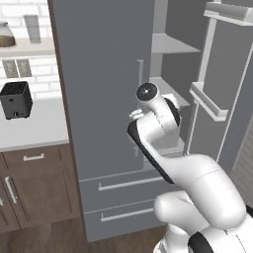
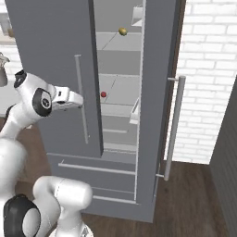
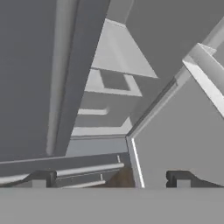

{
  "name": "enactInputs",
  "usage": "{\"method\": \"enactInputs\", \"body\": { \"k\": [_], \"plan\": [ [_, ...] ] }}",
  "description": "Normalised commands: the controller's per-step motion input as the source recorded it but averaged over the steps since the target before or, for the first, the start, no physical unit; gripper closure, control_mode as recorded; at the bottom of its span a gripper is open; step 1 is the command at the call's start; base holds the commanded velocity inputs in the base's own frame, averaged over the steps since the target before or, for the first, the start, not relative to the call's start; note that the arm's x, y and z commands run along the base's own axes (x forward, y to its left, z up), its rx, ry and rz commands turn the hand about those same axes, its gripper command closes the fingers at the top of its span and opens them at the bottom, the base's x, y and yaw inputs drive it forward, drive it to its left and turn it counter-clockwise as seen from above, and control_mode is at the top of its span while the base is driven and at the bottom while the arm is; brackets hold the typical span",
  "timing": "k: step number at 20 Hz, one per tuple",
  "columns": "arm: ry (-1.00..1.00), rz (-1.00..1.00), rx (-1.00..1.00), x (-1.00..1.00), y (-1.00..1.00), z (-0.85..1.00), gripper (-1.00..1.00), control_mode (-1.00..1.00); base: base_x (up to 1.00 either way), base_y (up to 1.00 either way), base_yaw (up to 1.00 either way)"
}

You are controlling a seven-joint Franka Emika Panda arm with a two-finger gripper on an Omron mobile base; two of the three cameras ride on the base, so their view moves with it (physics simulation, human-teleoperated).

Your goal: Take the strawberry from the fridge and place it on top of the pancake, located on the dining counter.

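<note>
- Grey steel covers the fridge (image 1: 104,89) in front of us; its left door is closed and its right door (image 2: 159,92) is swung open, so we see the pale shelves inside.
- We see the strawberry (image 2: 103,94) in the right base view as a tiny red dot lying on a middle shelf (image 2: 120,99), deep in the open compartment.
- We also see an oblong yellow-green item (image 2: 122,31) on the shelf above, well apart from the strawberry.
- We find the gripper (image 3: 111,178) in the hand view, its two dark finger tips (image 3: 40,178) standing wide apart with nothing between them; the jaws are open and empty.
- We see the hand in the right base view held level just in front of the closed left door, beside its long vertical bar handle (image 2: 82,99), outside the compartment and well short of the strawberry.
- We look from the hand camera along the edge of the closed door into the fridge, with the shelves and the lower drawers (image 3: 83,168) ahead and the inner side of the open door to the right.
- We notice, in the left base view, a white worktop (image 1: 29,126) to the left of the fridge carrying a small black toaster (image 1: 16,100), with brown wooden cabinets (image 1: 34,188) below.
</note>
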Motion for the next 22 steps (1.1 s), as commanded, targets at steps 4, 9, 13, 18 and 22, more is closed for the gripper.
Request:
{"method": "enactInputs", "body": {
  "k": [4,9,13,18,22],
  "plan": [
    [0.13,0.25,0.69,0.24,-0.17,0.01,-1.00,-1.00,0.00,0.00,0.00],
    [-0.15,0.24,0.12,0.11,0.20,0.00,-1.00,-1.00,0.00,0.00,0.00],
    [-0.32,0.16,0.00,0.00,0.49,0.19,-1.00,-1.00,0.00,0.00,0.00],
    [-0.13,0.01,0.00,0.05,0.06,0.42,-1.00,-1.00,0.00,0.00,0.00],
    [0.08,-0.20,0.00,0.17,-0.06,0.42,-1.00,-1.00,0.00,0.00,0.00]
  ]
}}
